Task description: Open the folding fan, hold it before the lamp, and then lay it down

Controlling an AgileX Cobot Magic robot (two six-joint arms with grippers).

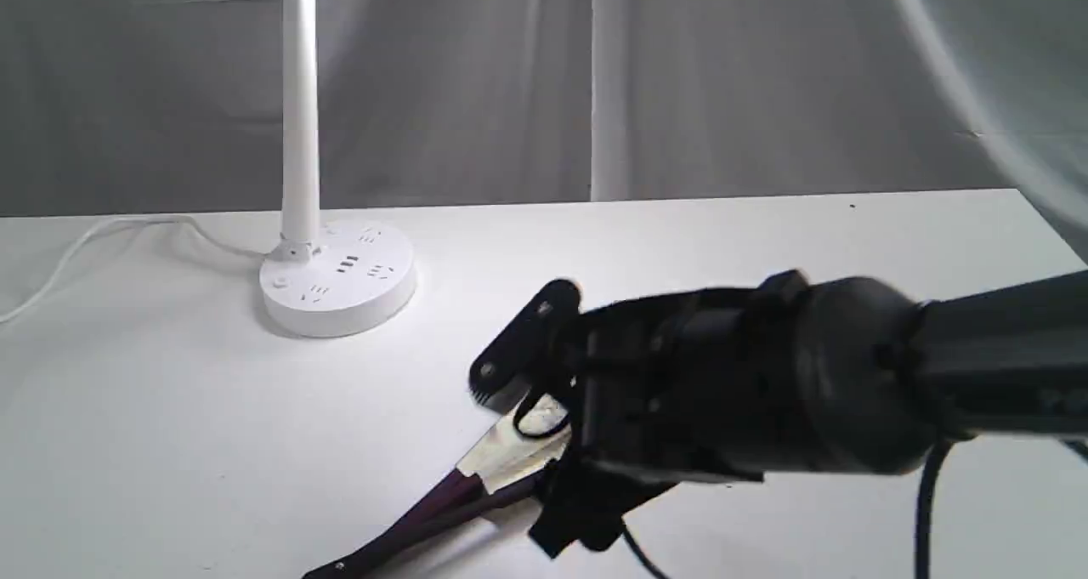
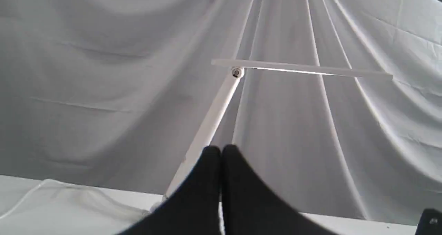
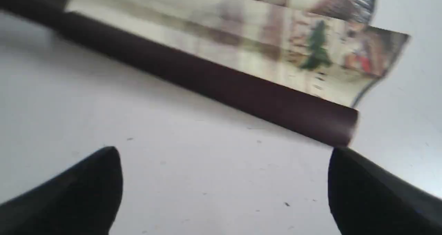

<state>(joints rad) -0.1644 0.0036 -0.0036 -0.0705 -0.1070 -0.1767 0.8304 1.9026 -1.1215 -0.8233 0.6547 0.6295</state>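
White table (image 1: 170, 409), grey drape behind: from outside, you had the folding fan (image 1: 429, 507) lying partly open, well apart from the lamp (image 1: 302, 137), the right gripper (image 1: 518, 460) over it. Your left gripper (image 2: 221, 150) was clenched on nothing, facing the lamp's post. At your right wrist, jaws stood wide, holding nothing, the guard stick (image 3: 207, 79) just ahead; a low sweep could crease the pleats.

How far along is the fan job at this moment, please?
The folding fan lies on the table, only partly spread. In hand: nothing; the right gripper hovers open beside it, left gripper shut, empty. Whether the lamp step is done or left, I cannot tell.
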